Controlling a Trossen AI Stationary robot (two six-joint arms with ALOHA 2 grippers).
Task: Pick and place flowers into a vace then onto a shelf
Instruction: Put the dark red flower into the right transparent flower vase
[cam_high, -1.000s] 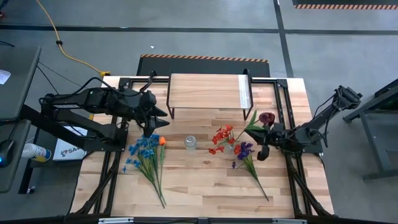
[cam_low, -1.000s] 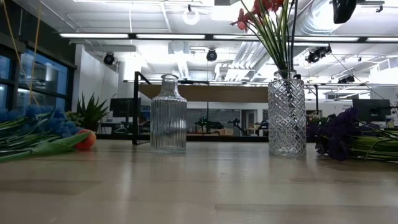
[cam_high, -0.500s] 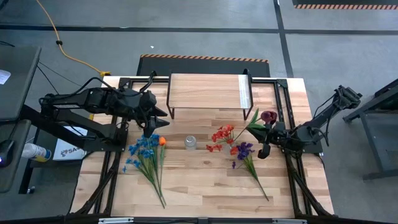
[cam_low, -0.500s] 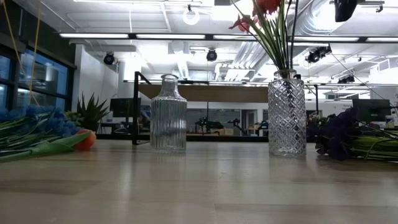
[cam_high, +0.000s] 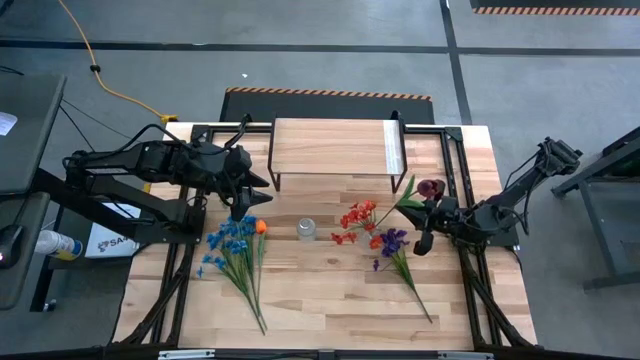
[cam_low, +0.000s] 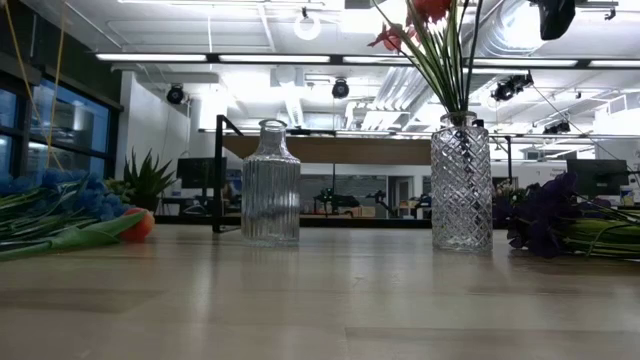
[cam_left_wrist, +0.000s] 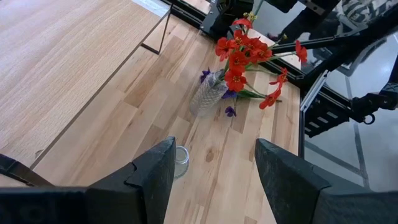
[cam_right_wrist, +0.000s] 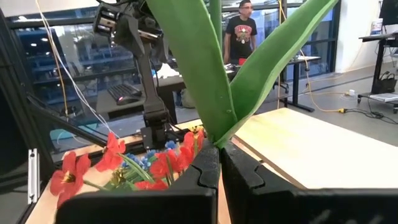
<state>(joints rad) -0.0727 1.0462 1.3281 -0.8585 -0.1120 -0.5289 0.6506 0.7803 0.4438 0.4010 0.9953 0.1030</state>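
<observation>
The blue bunch (cam_high: 233, 247) with its orange bloom (cam_high: 261, 227) lies flat on the table, and shows at the left in the low view (cam_low: 60, 205). My left gripper (cam_high: 246, 206) hovers open above the bunch's blooms. A cut-glass vase (cam_low: 461, 185) holds the red flowers (cam_high: 357, 218). A ribbed glass bottle (cam_high: 306, 229) stands empty. The purple flowers (cam_high: 394, 243) lie on the table. My right gripper (cam_high: 430, 218) is shut on the dark maroon flower (cam_high: 430, 188). The shelf (cam_high: 335, 148) stands at the far edge. My right gripper pinches the maroon flower's green stem where its two leaves split (cam_right_wrist: 219, 142), between the tips of its shut fingers (cam_right_wrist: 205, 168). The fingers reach in level from the table's right. The leaves rise above the fingers, and the flower is lifted clear of the table.
The shelf's black legs (cam_high: 272, 180) stand just beyond the vases. A spiky green potted plant (cam_low: 147, 180) shows behind the blue flowers in the low view. Bare tabletop (cam_high: 330, 295) lies toward the near edge. A person (cam_right_wrist: 242, 28) stands in the room beyond the table.
The red blooms in the cut-glass vase have swayed slightly. Both arms have kept still.
</observation>
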